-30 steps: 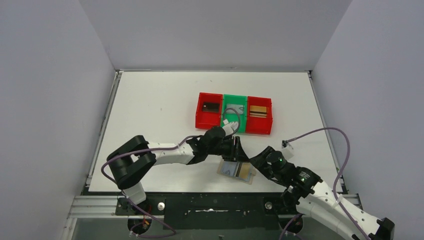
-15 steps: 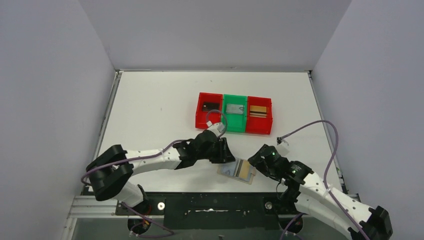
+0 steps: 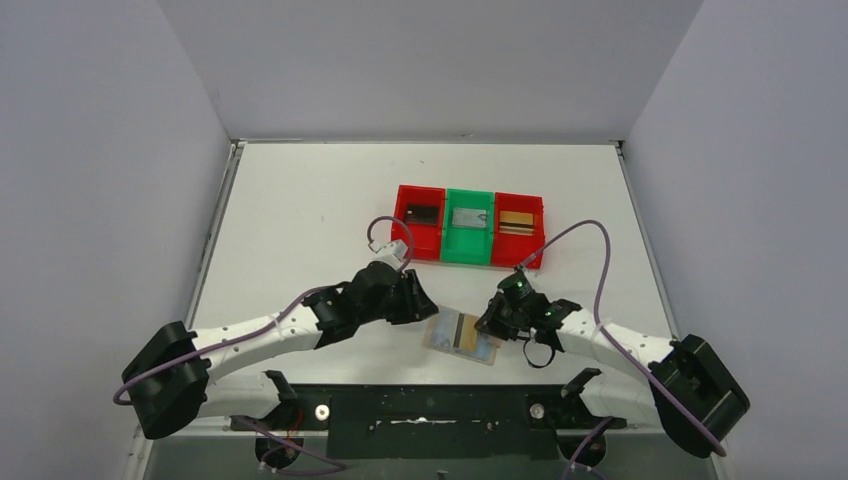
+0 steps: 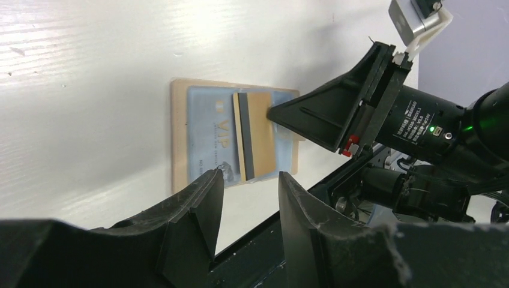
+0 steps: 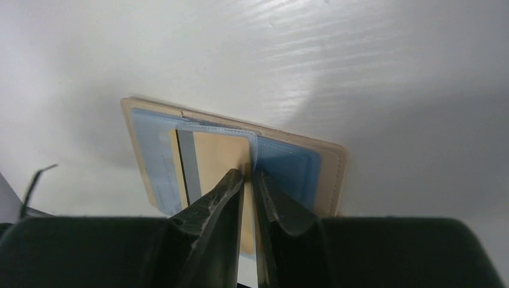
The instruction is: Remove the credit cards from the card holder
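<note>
**Top view.** Card holder point(image 3: 440, 337) lies open on the tabletop point(image 3: 300, 220), near its front edge, between my left fingers point(image 3: 422, 308) and right fingers point(image 3: 488, 322).

**Left wrist.** My left fingers are parted and empty. The blue card point(image 4: 210, 135) reads "VIP".

**Right wrist.** My right fingers are nearly closed at the tan card point(image 5: 216, 157); I cannot tell whether they pinch it. It looks thin, stiff and slick, best taken by its free edge.

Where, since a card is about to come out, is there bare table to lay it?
Free: the wide patch of table left of the red and green trays, the strip behind them to the back wall, and the stretch right of them. Crowded: the near edge, where the left gripper and right gripper flank the card holder.
</note>
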`<state>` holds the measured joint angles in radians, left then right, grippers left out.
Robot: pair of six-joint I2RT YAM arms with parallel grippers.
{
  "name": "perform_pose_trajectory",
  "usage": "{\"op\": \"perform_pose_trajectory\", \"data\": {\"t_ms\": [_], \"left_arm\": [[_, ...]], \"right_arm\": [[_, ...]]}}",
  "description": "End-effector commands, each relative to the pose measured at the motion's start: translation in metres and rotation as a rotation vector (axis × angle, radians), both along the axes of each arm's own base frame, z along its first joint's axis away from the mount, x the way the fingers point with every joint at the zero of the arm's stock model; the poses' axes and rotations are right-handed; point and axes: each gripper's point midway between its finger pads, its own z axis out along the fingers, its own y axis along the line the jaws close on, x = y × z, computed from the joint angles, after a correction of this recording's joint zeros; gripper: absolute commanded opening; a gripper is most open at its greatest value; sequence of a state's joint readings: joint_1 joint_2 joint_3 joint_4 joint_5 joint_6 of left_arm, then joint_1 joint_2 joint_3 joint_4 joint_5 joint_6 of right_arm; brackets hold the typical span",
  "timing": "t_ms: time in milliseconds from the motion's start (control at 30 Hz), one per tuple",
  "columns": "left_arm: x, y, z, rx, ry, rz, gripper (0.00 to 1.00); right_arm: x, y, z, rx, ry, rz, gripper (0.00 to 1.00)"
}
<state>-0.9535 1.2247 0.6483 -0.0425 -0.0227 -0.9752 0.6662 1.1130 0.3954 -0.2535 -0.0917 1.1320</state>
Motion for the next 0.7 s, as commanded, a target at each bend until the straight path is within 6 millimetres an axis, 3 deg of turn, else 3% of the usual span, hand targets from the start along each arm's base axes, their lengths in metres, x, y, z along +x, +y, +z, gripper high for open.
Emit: {"op": "perform_pose_trajectory", "data": {"t_ms": [0,333,667], "left_arm": [[-0.001,0.001,-0.003,-0.008,0.0,-0.017,0.39],[-0.01,-0.043,-0.03,-0.104,0.132,-0.122,0.42],[-0.008,-0.055,-0.054,-0.064,0.182,-0.121,0.42]], "right_arm": [[0.024,0.023,0.014,0.026,-0.073,0.098,0.15],[0.018,0.016,-0.003,-0.02,-0.027,0.105,0.12],[0.012,0.011,-0.011,-0.018,-0.019,0.087,0.13]]}}
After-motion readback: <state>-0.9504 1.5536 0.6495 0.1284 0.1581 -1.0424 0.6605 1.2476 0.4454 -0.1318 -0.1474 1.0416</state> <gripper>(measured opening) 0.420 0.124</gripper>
